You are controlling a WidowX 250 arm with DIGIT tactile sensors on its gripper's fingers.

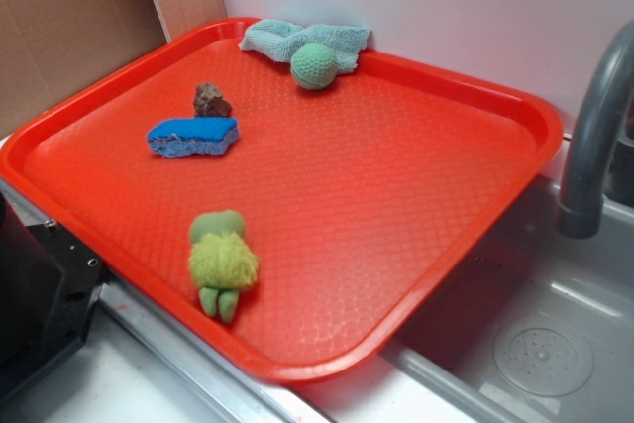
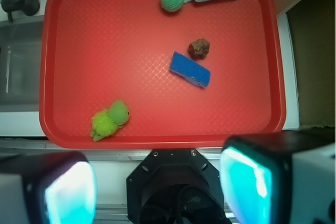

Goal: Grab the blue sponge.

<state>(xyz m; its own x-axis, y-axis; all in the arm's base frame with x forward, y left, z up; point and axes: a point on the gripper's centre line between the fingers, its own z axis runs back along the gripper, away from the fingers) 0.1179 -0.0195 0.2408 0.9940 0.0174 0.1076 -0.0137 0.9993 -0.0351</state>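
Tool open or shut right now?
Open. In the wrist view the tool shows its two fingers spread wide at the bottom of the picture, nothing between them; the blue sponge lies untouched on the red tray.

A kitchen-like sink setup: a grey faucet [image 1: 594, 136] arches over a steel sink basin [image 1: 555, 344] beside a red tray [image 1: 515, 106].

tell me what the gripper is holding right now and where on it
Nothing. The gripper is open, back at the near edge, with only empty space between its fingers. The blue sponge lies untouched on the red tray.
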